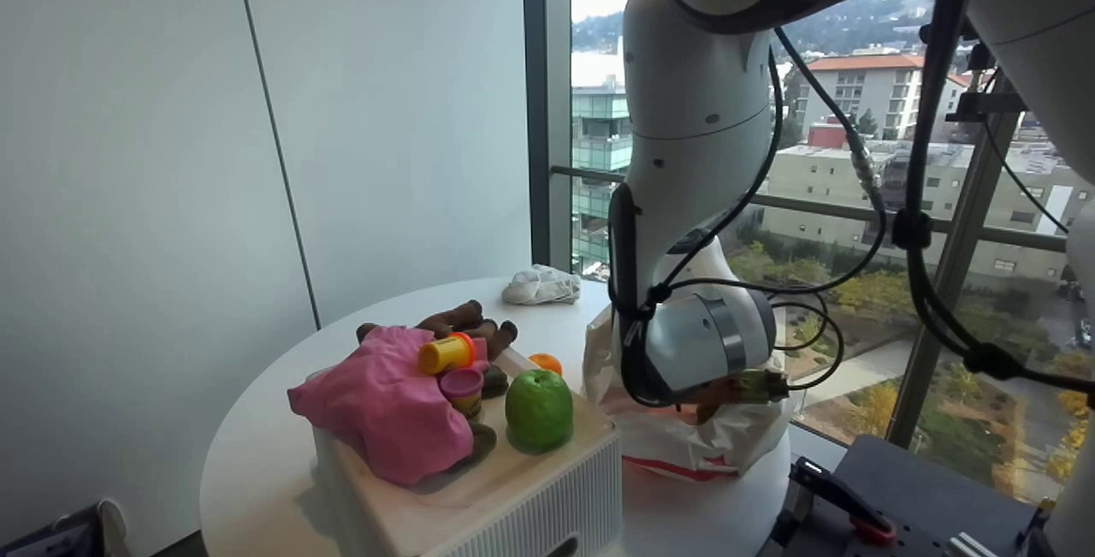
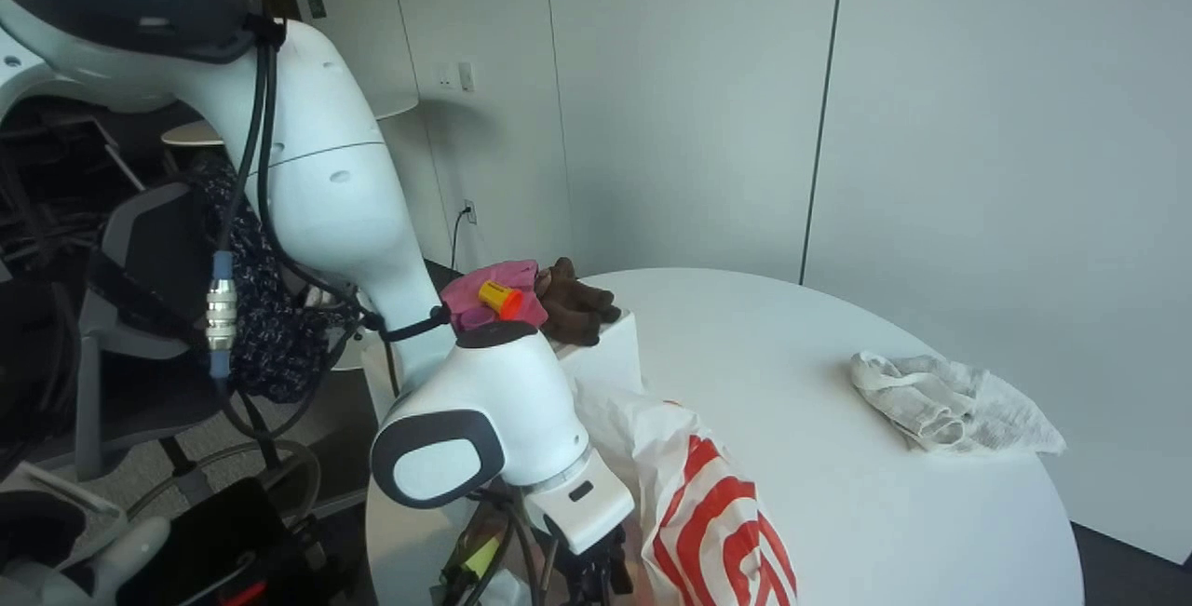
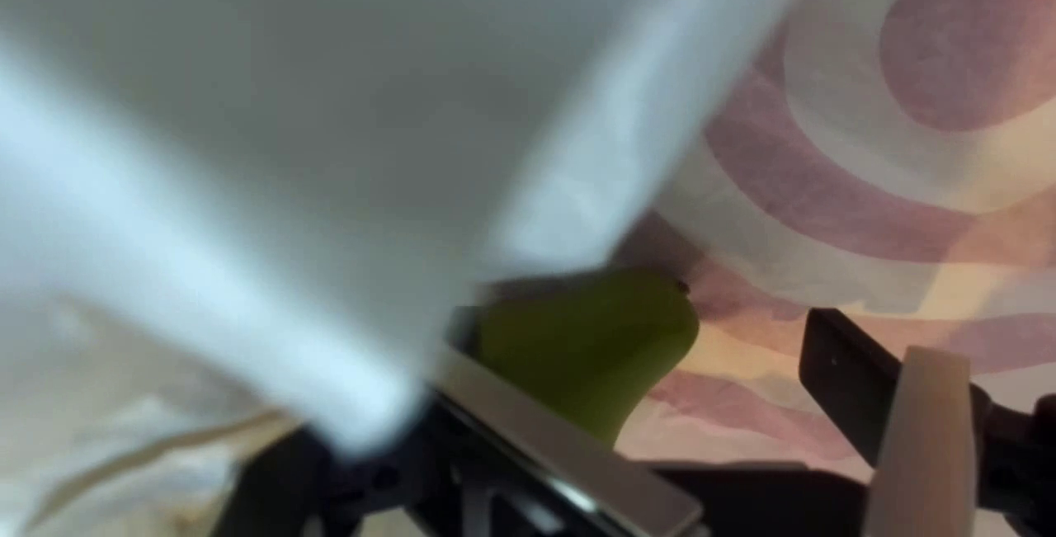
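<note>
My gripper [image 3: 652,339] points down into a white plastic bag [image 1: 684,446] with red stripes. Its jaws stand wide apart in the wrist view. A green pear [image 3: 586,347] lies between them, close to the finger on the left and well away from the dark fingertip [image 3: 846,376] on the right. Whether the left finger touches the pear I cannot tell. Part of the pear is hidden by that finger and by a blurred white fold of the bag. In the first exterior view the bag and wrist hide the fingertips.
Beside the bag, a pale box [image 1: 513,506] carries a pink cloth [image 1: 393,403], a yellow tub [image 1: 446,353], a purple-lidded tub [image 1: 462,390], a green fruit [image 1: 539,411] and a brown plush toy [image 2: 573,303]. An orange fruit [image 1: 545,362] shows behind. A crumpled white cloth [image 2: 941,401] lies on the round table [image 2: 745,336].
</note>
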You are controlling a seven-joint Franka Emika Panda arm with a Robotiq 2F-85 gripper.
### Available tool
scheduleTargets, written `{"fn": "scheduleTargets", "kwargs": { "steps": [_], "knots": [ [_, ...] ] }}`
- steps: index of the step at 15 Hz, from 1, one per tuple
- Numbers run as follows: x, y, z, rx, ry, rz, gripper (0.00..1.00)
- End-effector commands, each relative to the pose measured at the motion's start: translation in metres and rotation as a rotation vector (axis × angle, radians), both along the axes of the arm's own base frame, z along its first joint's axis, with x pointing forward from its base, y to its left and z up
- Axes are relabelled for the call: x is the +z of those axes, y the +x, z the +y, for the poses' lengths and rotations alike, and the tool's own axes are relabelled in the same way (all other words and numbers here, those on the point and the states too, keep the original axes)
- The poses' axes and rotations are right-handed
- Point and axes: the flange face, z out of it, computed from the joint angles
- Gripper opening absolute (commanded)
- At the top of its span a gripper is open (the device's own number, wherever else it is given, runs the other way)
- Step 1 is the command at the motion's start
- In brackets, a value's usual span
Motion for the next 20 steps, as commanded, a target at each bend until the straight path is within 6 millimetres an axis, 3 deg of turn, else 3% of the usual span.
{"fn": "scheduleTargets", "kwargs": {
  "steps": [1, 2, 5, 9, 13, 16, 17, 18, 20],
  "knots": [
    [-0.006, 0.012, -0.007, -0.009, -0.087, -0.011, 0.74],
    [-0.008, 0.012, -0.007, -0.011, -0.094, -0.011, 0.71],
    [-0.008, 0.014, -0.007, -0.022, -0.102, -0.018, 0.45],
    [0.01, 0.017, 0.002, -0.019, -0.056, -0.049, 0.15],
    [0.042, 0.021, 0.009, 0.001, -0.009, -0.084, 0.04],
    [0.055, 0.025, 0.008, 0.007, 0.005, -0.079, 0.1],
    [0.056, 0.026, 0.008, 0.009, 0.017, -0.07, 0.34],
    [0.055, 0.029, 0.007, 0.013, 0.009, -0.069, 0.35],
    [0.051, 0.035, 0.004, 0.026, -0.01, -0.055, 0.47]
  ]
}}
